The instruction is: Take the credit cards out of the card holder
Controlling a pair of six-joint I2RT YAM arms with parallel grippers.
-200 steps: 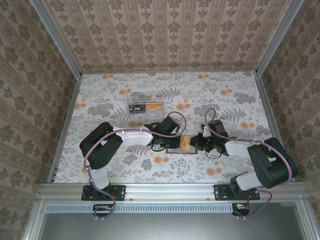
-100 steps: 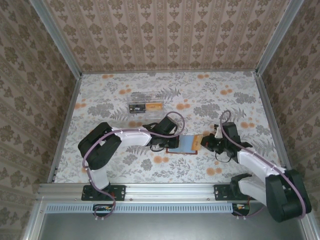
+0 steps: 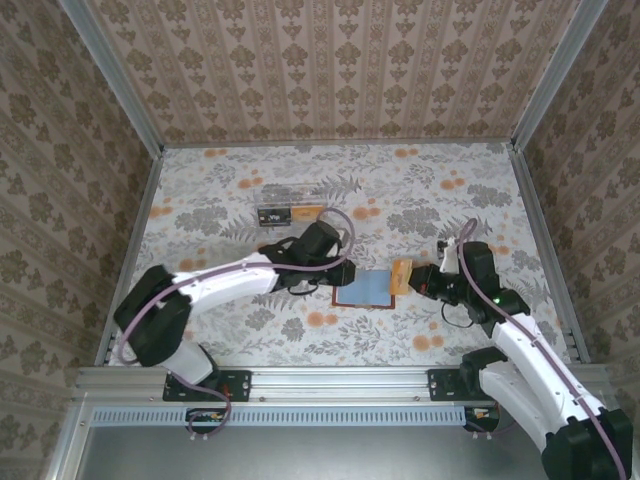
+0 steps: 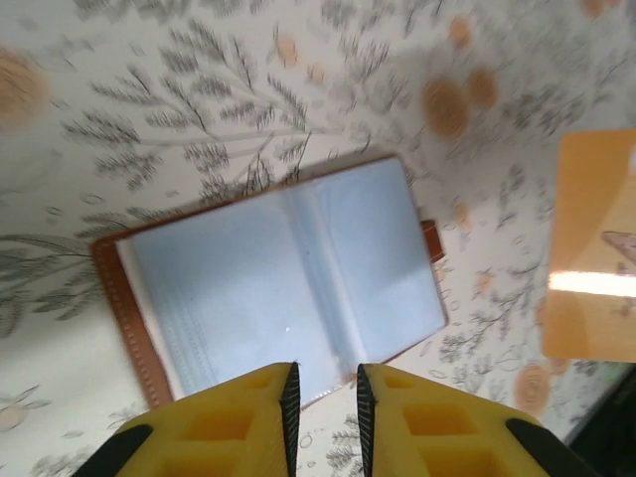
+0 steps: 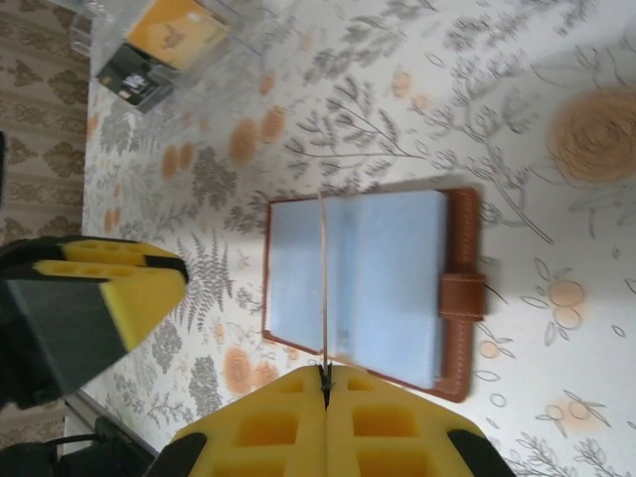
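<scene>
The card holder (image 3: pixel 362 290) lies open and flat on the table, blue-grey lining up, with its brown rim and strap (image 5: pixel 461 296) on one side. My right gripper (image 3: pixel 416 279) is shut on an orange-tan credit card (image 3: pixel 402 274), held just right of the holder and clear of it. In the right wrist view the card (image 5: pixel 322 278) stands edge-on above my shut right gripper (image 5: pixel 325 378). My left gripper (image 4: pixel 323 383) hovers over the holder's (image 4: pixel 278 288) near edge, jaws slightly apart with nothing between them. The orange card (image 4: pixel 596 248) shows at the right of that view.
A clear plastic box (image 3: pixel 290 212) with a dark card and an orange card inside lies behind the holder, also seen as the box (image 5: pixel 159 40) in the right wrist view. Metal rails (image 3: pixel 130 250) and patterned walls bound the floral table.
My right gripper has drawn the orange card out of the holder, to the right. My left gripper has let go of the holder's left edge and its jaws have parted a little.
</scene>
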